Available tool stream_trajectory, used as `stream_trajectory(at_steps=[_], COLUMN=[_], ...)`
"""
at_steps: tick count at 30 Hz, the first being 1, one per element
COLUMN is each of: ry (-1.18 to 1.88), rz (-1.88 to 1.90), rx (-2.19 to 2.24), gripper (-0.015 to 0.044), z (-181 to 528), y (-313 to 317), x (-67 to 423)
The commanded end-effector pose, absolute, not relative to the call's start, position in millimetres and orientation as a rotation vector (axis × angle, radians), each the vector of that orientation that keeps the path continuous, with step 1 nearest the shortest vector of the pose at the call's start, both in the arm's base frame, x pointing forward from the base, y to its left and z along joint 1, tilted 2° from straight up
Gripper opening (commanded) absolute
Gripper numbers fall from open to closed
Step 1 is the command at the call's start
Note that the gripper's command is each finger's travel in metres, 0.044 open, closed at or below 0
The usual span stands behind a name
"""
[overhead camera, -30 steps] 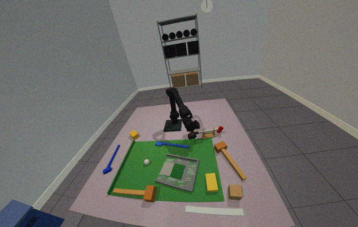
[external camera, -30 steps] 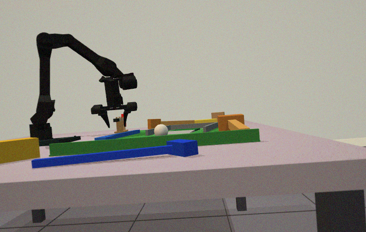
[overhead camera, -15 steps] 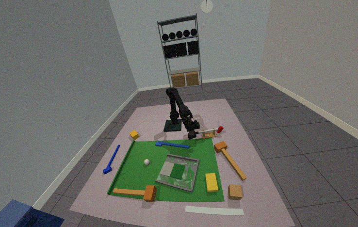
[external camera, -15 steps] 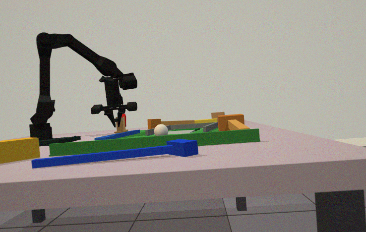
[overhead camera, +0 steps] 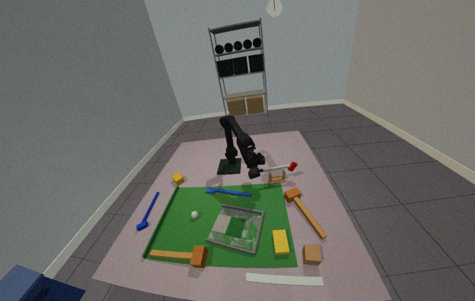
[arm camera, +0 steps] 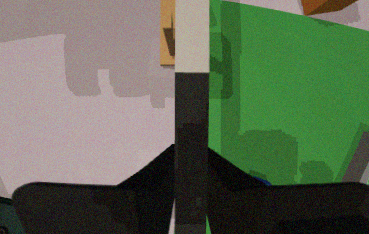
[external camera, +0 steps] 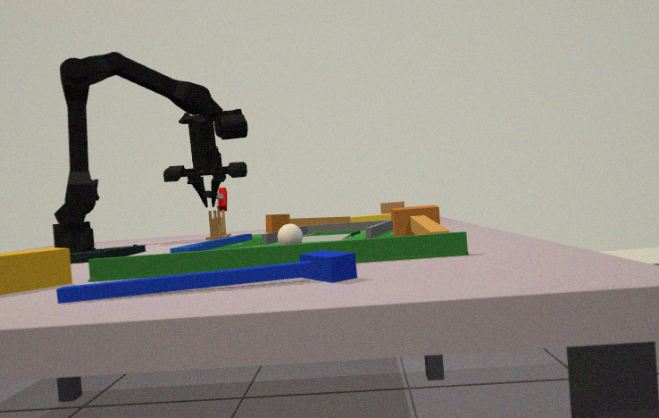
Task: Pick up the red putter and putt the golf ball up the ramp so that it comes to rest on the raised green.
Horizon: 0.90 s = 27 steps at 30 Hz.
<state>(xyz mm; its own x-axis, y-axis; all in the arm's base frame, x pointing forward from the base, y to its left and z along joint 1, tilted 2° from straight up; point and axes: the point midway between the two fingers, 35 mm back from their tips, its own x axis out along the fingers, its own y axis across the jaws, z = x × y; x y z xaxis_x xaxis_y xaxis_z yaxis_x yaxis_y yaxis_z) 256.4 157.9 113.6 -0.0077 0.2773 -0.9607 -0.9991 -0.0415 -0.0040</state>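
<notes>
Hand clenched on putter grip, clear of its stand

We see the hand (external camera: 211, 198) grasping the red putter (overhead camera: 277, 167) by its dark grip; shaft runs straight ahead of the hand. Golf ball (overhead camera: 194, 214) lies well apart, across the green.

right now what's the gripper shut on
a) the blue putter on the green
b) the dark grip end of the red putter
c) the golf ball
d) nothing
b: in the wrist view the gripper is closed around the dark grip of the red putter, lifted above its wooden stand.
</notes>
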Motion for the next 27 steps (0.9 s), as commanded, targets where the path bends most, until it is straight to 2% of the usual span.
stream_trajectory(at_steps=[1, 10, 27], ry=[0.959, 0.985, 1.235], rz=[1.361, 1.340, 0.940], rx=[-1.026, -1.017, -0.717], gripper=[0.0000, 0.0000, 0.0000], z=[141, 151, 155], y=[158, 152, 64], x=[255, 256, 297])
